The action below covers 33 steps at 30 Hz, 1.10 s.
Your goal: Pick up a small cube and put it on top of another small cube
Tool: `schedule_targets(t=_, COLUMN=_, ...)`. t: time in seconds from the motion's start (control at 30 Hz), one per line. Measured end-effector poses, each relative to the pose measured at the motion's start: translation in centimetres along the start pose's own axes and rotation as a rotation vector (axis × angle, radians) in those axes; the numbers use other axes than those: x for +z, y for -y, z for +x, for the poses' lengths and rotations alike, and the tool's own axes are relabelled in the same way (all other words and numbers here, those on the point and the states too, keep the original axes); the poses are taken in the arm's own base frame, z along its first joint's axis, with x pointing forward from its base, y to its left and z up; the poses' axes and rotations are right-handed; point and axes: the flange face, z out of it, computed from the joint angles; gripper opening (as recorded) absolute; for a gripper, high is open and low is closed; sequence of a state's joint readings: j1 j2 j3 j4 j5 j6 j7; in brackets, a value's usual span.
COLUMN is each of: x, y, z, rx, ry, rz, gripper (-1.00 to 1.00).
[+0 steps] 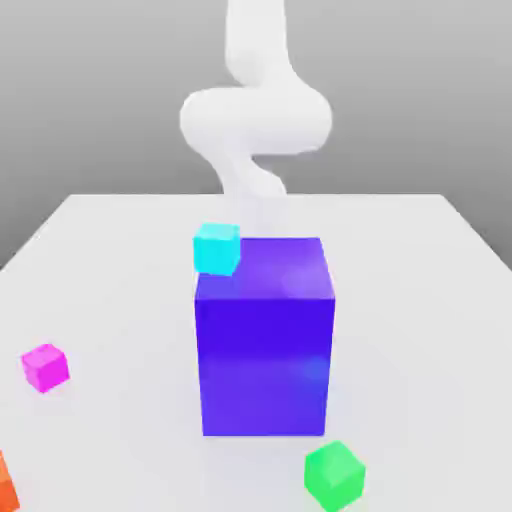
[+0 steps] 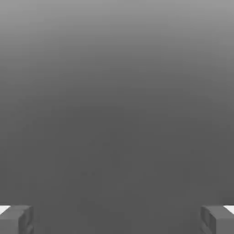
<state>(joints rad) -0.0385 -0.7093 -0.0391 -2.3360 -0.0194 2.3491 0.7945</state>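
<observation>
The tool (image 2: 117,220) was held wide open with nothing gripped, presumably so that the magenta cube (image 1: 45,368) or green cube (image 1: 335,477) could be straddled before stacking.

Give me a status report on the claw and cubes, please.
Claw open, empty. Cyan cube seemingly atop blue block, not on another small cube. Block may obstruct.

Franka Emika Panda arm (image 1: 256,118): showing smooth, glossy white casing with rounded, bulging joints. Gripper fingers (image 2: 213,219): showing dark grey, blocky, stepped tips, bearing small white patches.
</observation>
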Motion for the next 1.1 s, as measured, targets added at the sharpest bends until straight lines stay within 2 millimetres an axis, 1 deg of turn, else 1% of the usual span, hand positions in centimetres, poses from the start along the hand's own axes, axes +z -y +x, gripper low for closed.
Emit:
schedule_targets(t=0.07, x=4.6, y=-2.8, z=1.5, rx=0.043, ry=0.022, rz=-0.070, gripper=0.00)
schedule_targets(t=0.17, x=10.7, y=-7.8, z=3.2, rx=0.108, ry=0.056, rz=-0.167, gripper=0.00)
schedule_targets(t=0.27, x=16.0, y=-13.7, z=4.1, rx=0.179, ry=0.093, rz=-0.259, gripper=0.00)
schedule_targets(t=0.37, x=20.4, y=-20.3, z=4.2, rx=0.254, ry=0.132, rz=-0.347, gripper=0.00)
schedule_targets(t=0.43, x=22.8, y=-25.0, z=3.7, rx=0.305, ry=0.160, rz=-0.402, gripper=0.00)
schedule_targets(t=0.5, x=24.8, y=-29.7, z=2.7, rx=0.359, ry=0.189, rz=-0.457, gripper=0.00)
schedule_targets(t=0.57, x=26.4, y=-34.5, z=1.4, rx=0.416, ry=0.220, rz=-0.510, gripper=0.00)
schedule_targets(t=0.6, x=26.8, y=-37.6, z=0.7, rx=0.460, ry=0.230, rz=-0.539, gripper=0.00)
schedule_targets(t=0.7, x=28.2, y=-44.2, z=-2.6, rx=0.543, ry=0.280, rz=-0.610, gripper=0.00)
schedule_targets(t=0.73, x=28.5, y=-46.1, z=-3.9, rx=0.567, ry=0.300, rz=-0.632, gripper=0.00)
schedule_targets(t=0.8, x=29.8, y=-48.3, z=-5.6, rx=0.585, ry=0.317, rz=-0.652, gripper=0.00)
schedule_targets(t=0.93, x=32.9, y=-50.7, z=-7.8, rx=0.590, ry=0.322, rz=-0.659, gripper=0.00)
schedule_targets(t=0.97, x=33.5, y=-51.2, z=-8.3, rx=0.591, ry=0.323, rz=-0.659, gripper=-1.00)
schedule_targets(t=1.1, x=33.5, y=-51.2, z=-8.3, rx=0.591, ry=0.323, rz=-0.659, gripper=-1.00)
